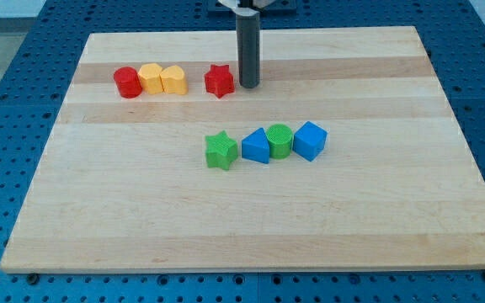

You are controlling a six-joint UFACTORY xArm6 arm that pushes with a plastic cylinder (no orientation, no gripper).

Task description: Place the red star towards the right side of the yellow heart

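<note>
The red star (219,81) lies on the upper part of the wooden board (242,227), in the band of darker grain that runs across near the view's top. My tip (248,85) stands just beside it on the view's right, so close that the two look to be touching or all but touching; the rod rises straight up from there to the view's top edge. It is a plain rod with nothing to open or close and holds nothing. To the view's left of the star, with a small gap of bare wood between, sits a row of three blocks pressed side by side: nearest the star is a yellow block (173,80), whose heart shape I cannot make out for certain, then a second yellow block (151,79) touching it, and at the row's left end a red cylinder (127,82). Well apart from these, toward the middle of the board, a second row runs from the view's left to right: a green star (221,151), a blue triangular block (256,146), a green cylinder (279,140) and a blue cube-like block (310,140), the last three close together and the green star slightly apart. Around the board lies a blue perforated table top (7,109).
</note>
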